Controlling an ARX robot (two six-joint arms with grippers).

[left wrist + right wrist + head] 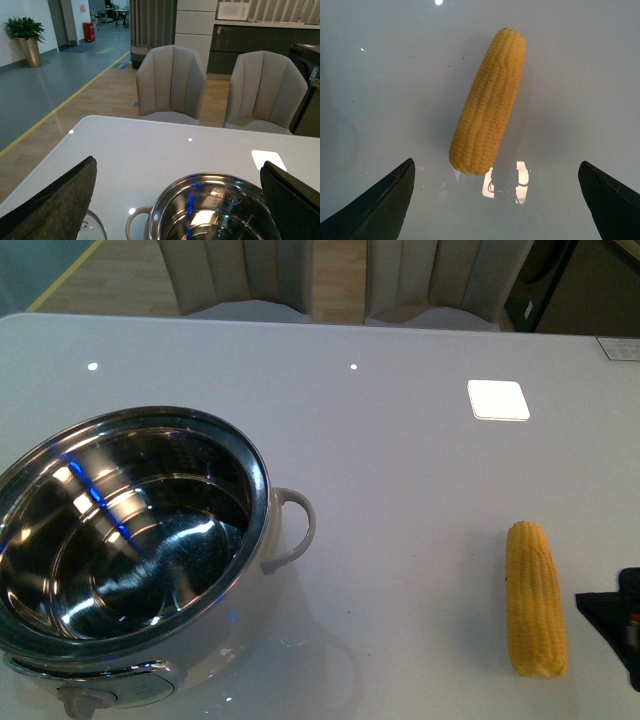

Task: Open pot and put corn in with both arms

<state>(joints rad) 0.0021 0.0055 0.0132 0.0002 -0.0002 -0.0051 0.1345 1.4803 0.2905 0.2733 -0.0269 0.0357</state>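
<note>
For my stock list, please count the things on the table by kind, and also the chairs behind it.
Pot: 1
Corn cob: 1
Glass lid, partly seen: 1
Chairs: 2
Total: 5

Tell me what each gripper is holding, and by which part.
Nothing. Both the left gripper and right gripper are open and empty; the corn lies free on the table.

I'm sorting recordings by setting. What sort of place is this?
Probably a dining corner by a kitchenette in an office or lab building: a white table with two padded chairs, what looks like a microwave on a counter behind, and a wide hall with a potted plant.
</note>
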